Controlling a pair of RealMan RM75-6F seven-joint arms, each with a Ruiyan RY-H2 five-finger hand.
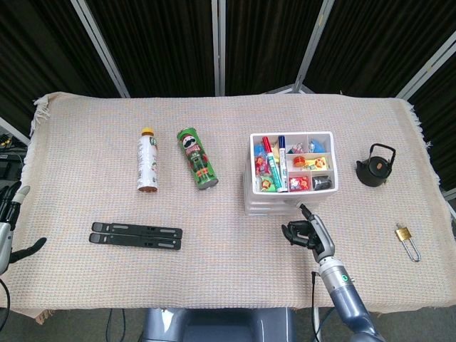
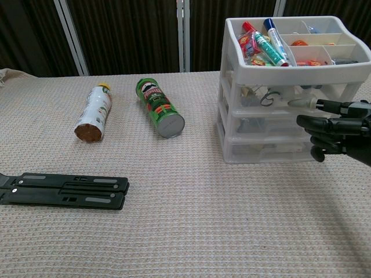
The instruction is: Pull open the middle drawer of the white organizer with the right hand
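Right now my right hand (image 2: 336,132) hovers just in front of the white organizer (image 2: 278,124), fingers loosely curled, holding nothing. Its middle drawer (image 2: 261,120) is shut.

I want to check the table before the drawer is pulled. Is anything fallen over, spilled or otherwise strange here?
Two containers lie on their sides: the green cylindrical chip can and the white bottle with the yellow cap beside it. Nothing looks spilled. The white plastic drawer organizer stands upright with its drawers closed, and the right hand is at its front.
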